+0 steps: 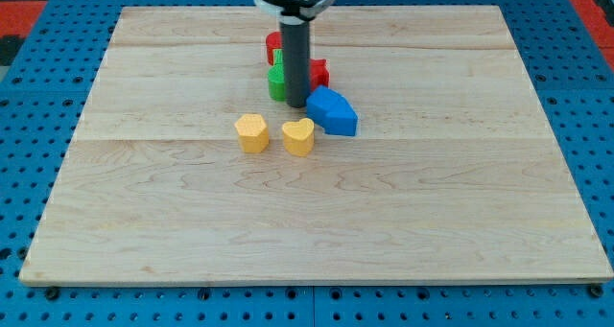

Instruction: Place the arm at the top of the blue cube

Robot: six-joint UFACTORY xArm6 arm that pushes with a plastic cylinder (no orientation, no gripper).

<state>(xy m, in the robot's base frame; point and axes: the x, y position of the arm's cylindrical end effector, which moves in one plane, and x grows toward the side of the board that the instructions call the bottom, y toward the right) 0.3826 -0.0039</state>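
Observation:
The blue block (333, 112) lies on the wooden board (317, 231) just above its middle; it is a cube, with a separate blue triangular block touching its lower right. My tip (296, 105) stands right at the blue block's upper-left side, touching or nearly touching it. The dark rod rises from there to the view's top and hides part of the blocks behind it.
A green block (277, 81) and red blocks (318, 73) cluster behind the rod, partly hidden. A yellow hexagon-like block (252, 132) and a yellow heart block (298, 136) lie below and left of the blue block. A blue pegboard (38, 87) surrounds the board.

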